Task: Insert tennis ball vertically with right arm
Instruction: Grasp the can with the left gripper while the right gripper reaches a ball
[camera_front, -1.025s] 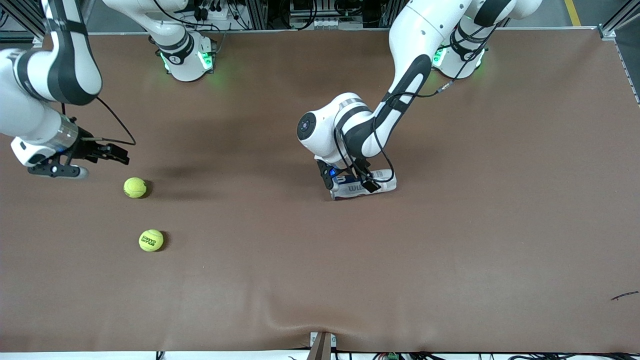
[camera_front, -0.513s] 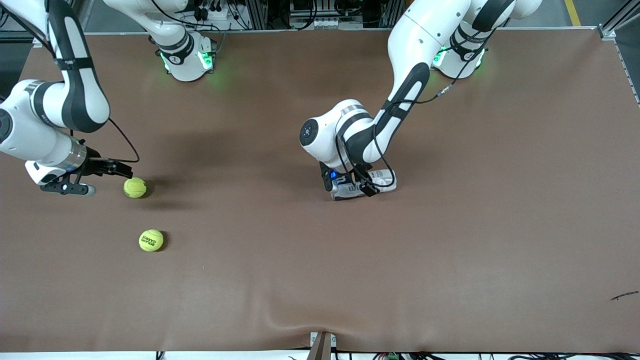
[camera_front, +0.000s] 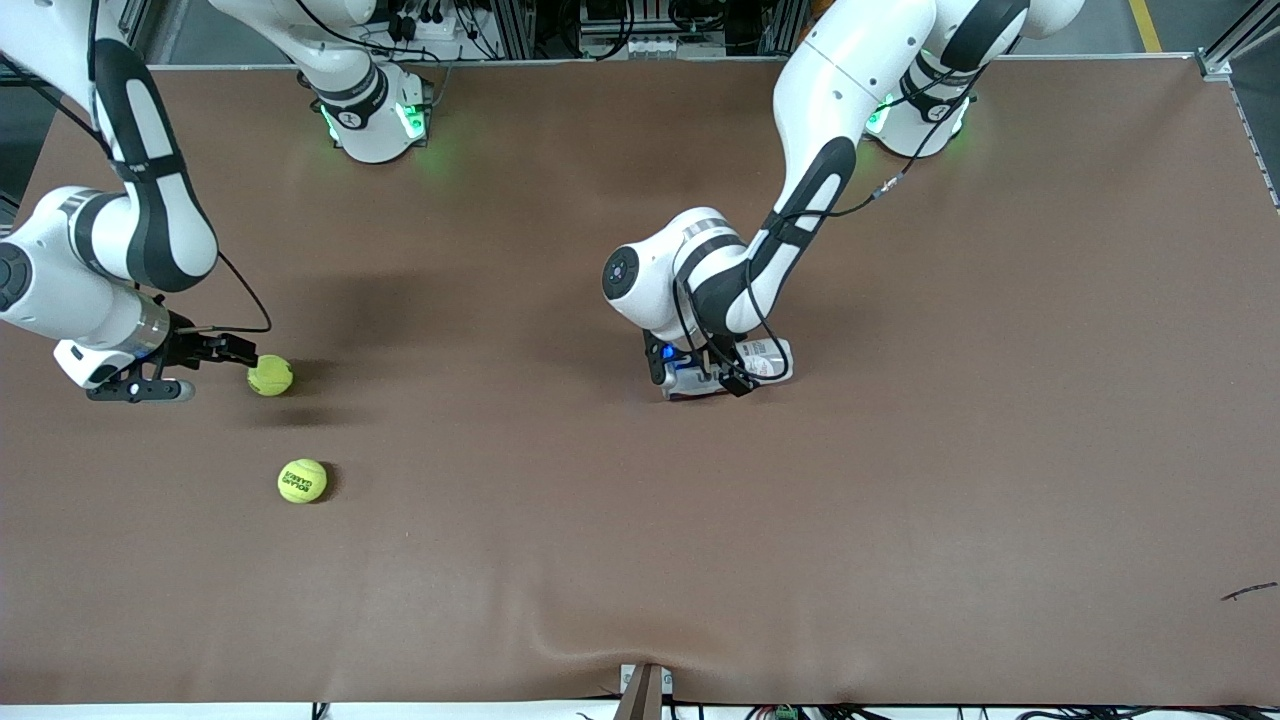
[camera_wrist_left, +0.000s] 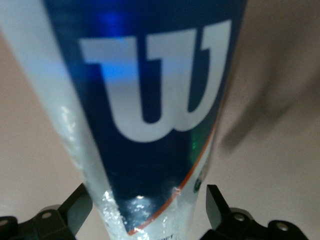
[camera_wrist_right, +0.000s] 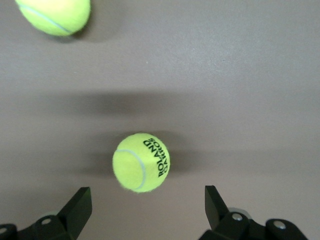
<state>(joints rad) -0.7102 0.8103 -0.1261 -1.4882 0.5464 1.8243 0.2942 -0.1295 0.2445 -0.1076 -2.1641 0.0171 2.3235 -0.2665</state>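
Two yellow tennis balls lie toward the right arm's end of the table: one (camera_front: 270, 376) farther from the front camera, one (camera_front: 302, 481) nearer. My right gripper (camera_front: 160, 385) is open and empty, still above the height of the farther ball. In the right wrist view this ball (camera_wrist_right: 141, 162), printed ROLAND GARROS, lies just ahead of the open right gripper (camera_wrist_right: 146, 205), and the other ball (camera_wrist_right: 52, 15) shows at the edge. The blue-and-white ball can (camera_front: 765, 358) lies on its side mid-table. My left gripper (camera_front: 700, 380) is down over it, and in the left wrist view the gripper (camera_wrist_left: 147, 200) is open astride the can (camera_wrist_left: 150, 100).
The brown table cover (camera_front: 640, 550) is bare elsewhere. A small dark scrap (camera_front: 1250, 590) lies near the front corner at the left arm's end. A metal bracket (camera_front: 645, 690) sits at the front edge. Both arm bases stand along the back edge.
My right gripper has come down and closer to the farther ball. My left gripper has sunk a little lower over the can. The balls and the can have not moved.
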